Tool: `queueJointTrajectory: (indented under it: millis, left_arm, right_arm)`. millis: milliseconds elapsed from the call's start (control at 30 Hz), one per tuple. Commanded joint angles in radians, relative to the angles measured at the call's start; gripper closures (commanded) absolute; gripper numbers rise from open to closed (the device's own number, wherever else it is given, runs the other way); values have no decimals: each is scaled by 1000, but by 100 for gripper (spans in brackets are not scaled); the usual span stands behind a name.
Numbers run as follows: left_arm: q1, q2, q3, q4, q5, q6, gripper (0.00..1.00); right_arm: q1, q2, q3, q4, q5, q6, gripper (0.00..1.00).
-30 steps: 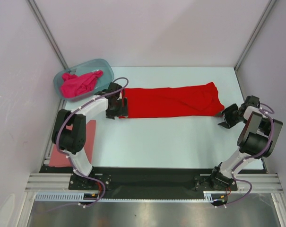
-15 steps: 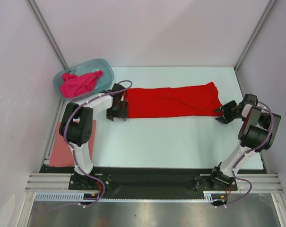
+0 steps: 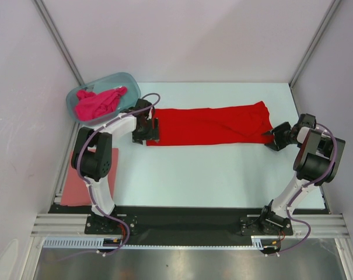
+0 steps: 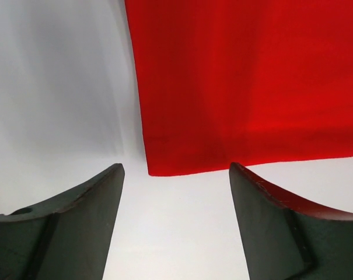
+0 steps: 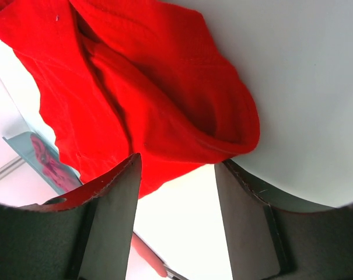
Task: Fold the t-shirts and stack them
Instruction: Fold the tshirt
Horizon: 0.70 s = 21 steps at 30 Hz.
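Observation:
The bright red t-shirt (image 3: 211,123) lies flat as a long folded strip across the white table. My left gripper (image 3: 146,137) stands open at its near left corner; in the left wrist view that corner (image 4: 158,166) sits just ahead of the gripper (image 4: 176,169), with bare table between the fingers. My right gripper (image 3: 272,140) is open at the shirt's bunched right end (image 5: 164,99), whose rolled hem lies at the fingertips (image 5: 177,166) without being pinched. The magenta-pink t-shirt (image 3: 97,104) is crumpled in the tub. The salmon-pink t-shirt (image 3: 76,188) lies flat at the left edge.
The translucent blue-grey tub (image 3: 129,84) stands at the back left corner, just behind my left arm. Grey walls close in on the left, back and right. The white table (image 3: 211,175) runs from the red shirt to the arm bases.
My right gripper has slid left up to the red shirt's right end. My left gripper has shifted slightly to the shirt's left corner and its jaws have widened a little.

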Motion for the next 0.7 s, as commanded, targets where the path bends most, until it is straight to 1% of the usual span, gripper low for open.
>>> queueJointTrajectory:
  millis: [0,100,133,233,400,533,667]
  left_arm:
    - [15,-3,9,21,50,-47,23]
    - [18,-54,-17,70,30,-67,23]
    - [19,-52,-13,58,25,-65,21]
    - [44,-22,9,38,37,-84,21]
    - [81,4,-3,16,85,-156,26]
    - [84,11,-22,8,79,-234,27]
    - [96,46,-24,16,108,-259,31]
  right_arm:
    - [11,28,10,-8,49,0,41]
    - [11,32,15,-10,45,0,41]
    - [11,31,15,-7,45,0,41]
    - [11,32,15,-8,48,2,41]
    - [11,17,7,-27,75,5,41]
    - [11,-3,-2,-28,85,5,41]
    - [8,-12,-5,-33,81,3,41]
